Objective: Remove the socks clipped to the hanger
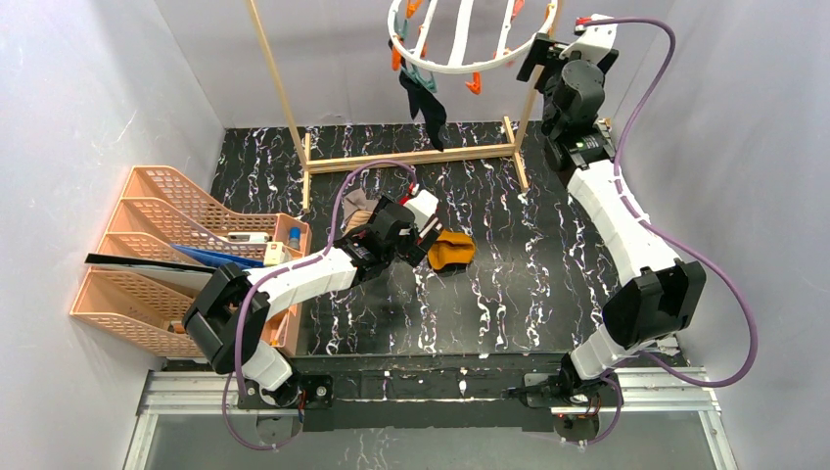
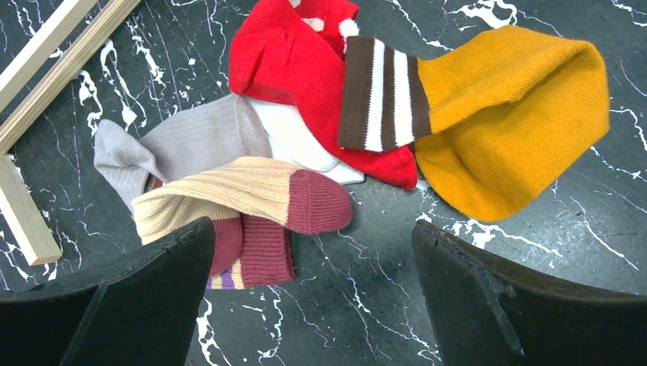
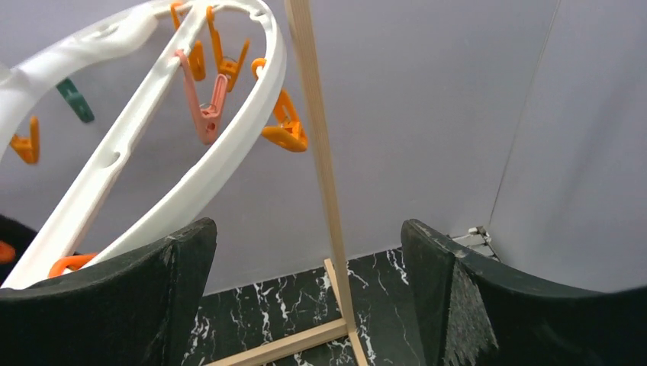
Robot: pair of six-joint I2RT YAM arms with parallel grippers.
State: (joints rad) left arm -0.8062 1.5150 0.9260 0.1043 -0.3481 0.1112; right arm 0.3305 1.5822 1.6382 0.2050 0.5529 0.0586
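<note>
I see one dark sock (image 1: 428,103) hanging long-axis down from the hanger (image 1: 468,70). The other socks (image 2: 305,84) lie heaped on the black marbled table (image 1: 529,294), with grey walls (image 1: 88,88) around. My left gripper (image 2: 313,244) and right gripper (image 3: 305,236) both gape wide and empty.

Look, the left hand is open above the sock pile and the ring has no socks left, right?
Not quite: one dark sock hangs from the ring, as the top view shows. The left hand is open above the sock pile.

Mustard sock (image 2: 519,114) right, red sock (image 2: 294,65) top centre, grey sock (image 2: 183,141) and cream-maroon sock (image 2: 244,191) left, above the left gripper (image 2: 311,229), jaws spread.
</note>
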